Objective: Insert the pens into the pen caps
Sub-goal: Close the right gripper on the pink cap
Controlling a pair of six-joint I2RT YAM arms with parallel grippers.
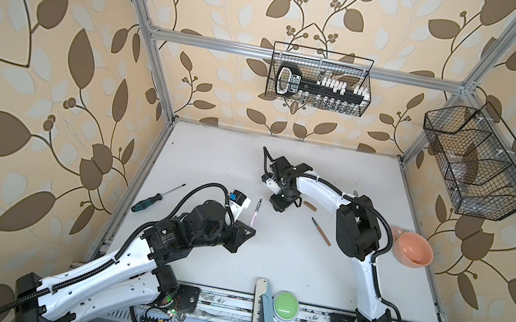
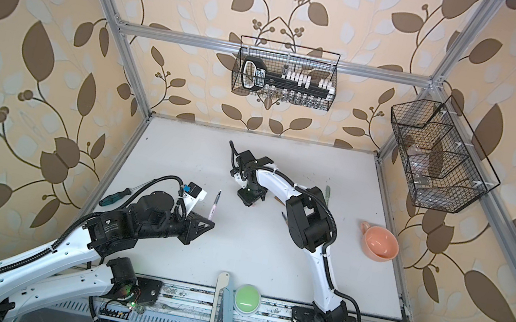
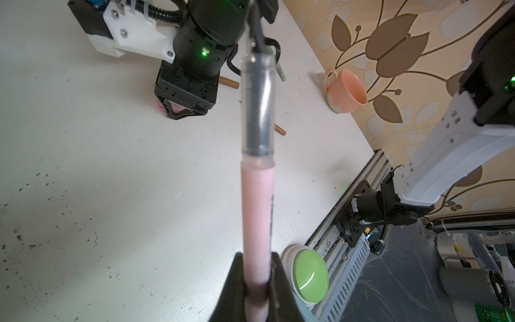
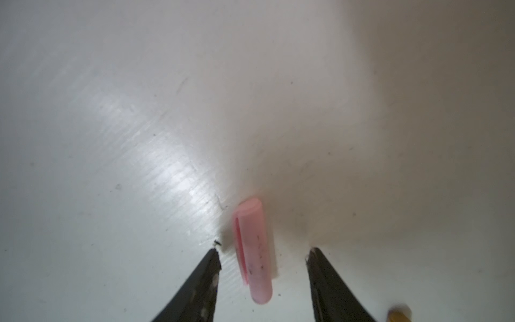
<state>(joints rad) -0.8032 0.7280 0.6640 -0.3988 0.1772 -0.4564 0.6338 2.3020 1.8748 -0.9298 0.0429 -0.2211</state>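
Left fingers [image 3: 231, 292] pinch one pink pen [image 3: 256, 200], its print unreadable; right fingers [image 4: 198, 287] stand spread either side of one pink cap [image 4: 255, 251].

Both top views stare down from high over the front edge, taking in the whole table [image 1: 267, 260], near twins. Left wrist camera sights close along the pen [image 3: 256, 200] toward the cup [image 3: 345, 92], also seen from above. Right wrist camera hovers low over the cap [image 4: 255, 251].
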